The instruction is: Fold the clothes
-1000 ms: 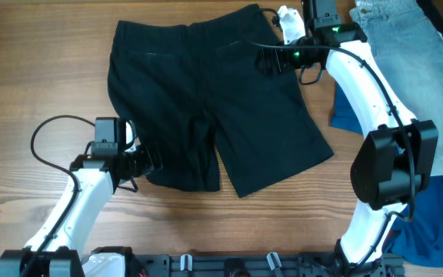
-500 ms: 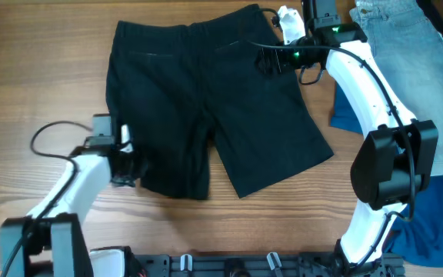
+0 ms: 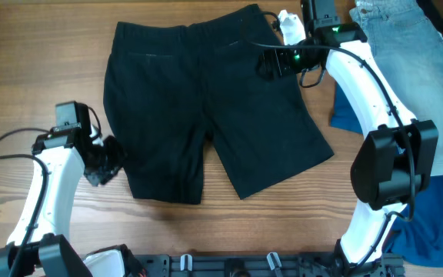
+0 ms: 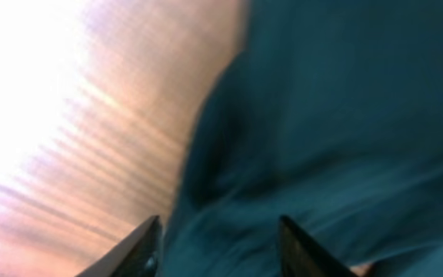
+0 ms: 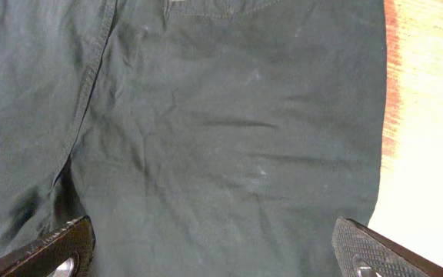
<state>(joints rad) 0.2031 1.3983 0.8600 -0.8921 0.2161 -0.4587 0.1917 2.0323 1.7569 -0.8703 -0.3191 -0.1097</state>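
Two grippers, both released and holding nothing. In the last second my left gripper (image 3: 102, 163) has slid left off the hem of the black shorts (image 3: 206, 115). It now hangs over bare wooden table (image 3: 37, 61) just beside that leg, fingers parted. The leg lies flatter, so I judge the shorts spread at mid-table, ready for a first fold. My right gripper (image 3: 271, 61) hovers wide open above the waistband corner. Open room lies to the left; light blue denim shorts (image 3: 414, 54) crowd the right.

White arms, black joints; left arm (image 3: 44, 192) trails a black cable (image 3: 10, 136), right arm (image 3: 368, 77) shows a green light (image 3: 293, 55).
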